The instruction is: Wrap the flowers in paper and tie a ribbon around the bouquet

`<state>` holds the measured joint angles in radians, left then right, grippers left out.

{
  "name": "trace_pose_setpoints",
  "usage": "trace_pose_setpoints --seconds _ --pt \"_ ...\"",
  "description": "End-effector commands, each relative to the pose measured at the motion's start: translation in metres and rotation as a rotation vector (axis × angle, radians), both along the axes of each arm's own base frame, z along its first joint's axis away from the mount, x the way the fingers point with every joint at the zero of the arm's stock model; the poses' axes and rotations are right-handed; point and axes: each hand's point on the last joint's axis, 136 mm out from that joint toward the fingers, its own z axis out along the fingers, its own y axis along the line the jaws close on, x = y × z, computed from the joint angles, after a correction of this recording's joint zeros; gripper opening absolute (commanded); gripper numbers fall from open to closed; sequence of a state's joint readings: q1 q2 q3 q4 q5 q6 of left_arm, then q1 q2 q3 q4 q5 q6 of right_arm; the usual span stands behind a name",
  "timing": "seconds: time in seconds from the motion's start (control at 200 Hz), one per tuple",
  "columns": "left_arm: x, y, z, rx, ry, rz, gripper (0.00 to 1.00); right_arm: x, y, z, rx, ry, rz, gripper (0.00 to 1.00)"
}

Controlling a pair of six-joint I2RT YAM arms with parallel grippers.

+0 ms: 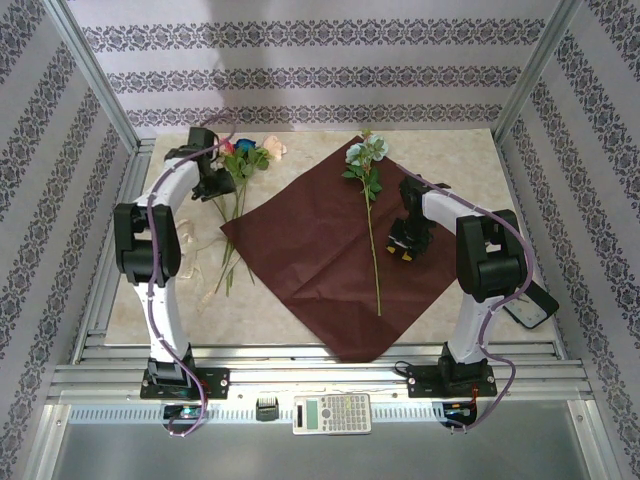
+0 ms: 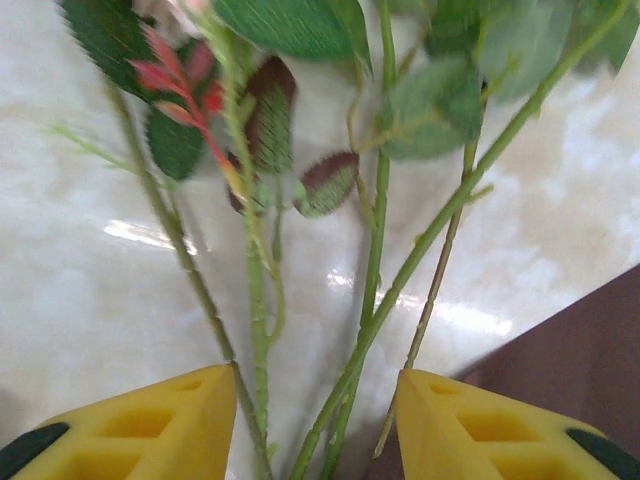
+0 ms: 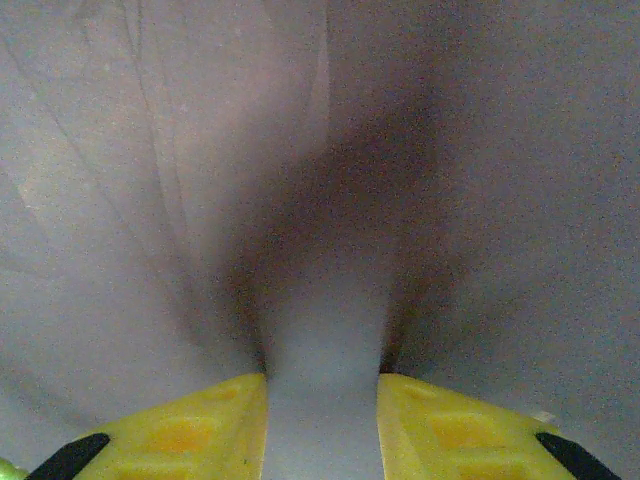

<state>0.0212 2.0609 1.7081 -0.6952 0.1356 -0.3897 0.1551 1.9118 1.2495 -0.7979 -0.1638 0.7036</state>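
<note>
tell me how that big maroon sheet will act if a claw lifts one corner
Probably floppy: the paper looks thin and lies flat with soft creases, so it would likely drape. Likely light, so a push may wrinkle it and shift the flower lying on it.

One paper [image 1: 320,260], one ribbon [image 1: 205,243], one calculator [image 1: 332,412], one lone flower [image 1: 365,155] and one bunch of flowers [image 1: 240,165] (its stems overlap).

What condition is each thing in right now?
paper: spread flat, dull maroon side up.
single flower: lying loose on the paper.
flower bunch: lying on the table, unwrapped.
ribbon: loose on the table, untied.
left gripper: open, hovering above the bunch's stems.
right gripper: down on the paper; grip unclear.
</note>
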Motion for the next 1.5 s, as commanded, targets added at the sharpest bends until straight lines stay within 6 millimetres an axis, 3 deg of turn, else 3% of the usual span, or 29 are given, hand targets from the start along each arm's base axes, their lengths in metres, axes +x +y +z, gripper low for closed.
trace_pose_setpoints --seconds 0.0,0.215,0.55,0.799,0.914,1.084,1.234,1.499 --pt "-0.01 0.032 -0.022 -0.126 0.049 0.174 0.45 0.001 0.0 -0.001 -0.025 0.015 0.013 0.35" --pt "0.007 0.027 -0.049 -0.328 0.036 0.204 0.46 0.0 0.003 -0.003 -0.022 0.023 0.021 0.35" --pt "0.007 0.021 -0.075 -0.378 0.069 0.224 0.4 0.002 0.004 0.0 -0.017 0.017 0.027 0.35" --pt "0.005 0.023 -0.081 -0.348 0.101 0.21 0.2 0.001 0.004 -0.001 -0.016 0.017 0.03 0.35" --pt "0.001 0.034 -0.064 -0.262 0.081 0.198 0.0 0.002 0.006 0.001 -0.017 0.011 0.033 0.35" --pt "-0.013 0.052 -0.027 -0.112 0.052 0.165 0.0 0.004 0.007 0.004 -0.016 0.004 0.038 0.35" --pt "-0.036 0.067 0.018 0.032 0.011 0.166 0.0 0.006 0.006 0.008 -0.021 -0.01 0.043 0.35" --pt "-0.064 0.058 0.091 0.105 -0.148 0.159 0.0 0.004 0.005 0.01 -0.027 -0.018 0.049 0.35"
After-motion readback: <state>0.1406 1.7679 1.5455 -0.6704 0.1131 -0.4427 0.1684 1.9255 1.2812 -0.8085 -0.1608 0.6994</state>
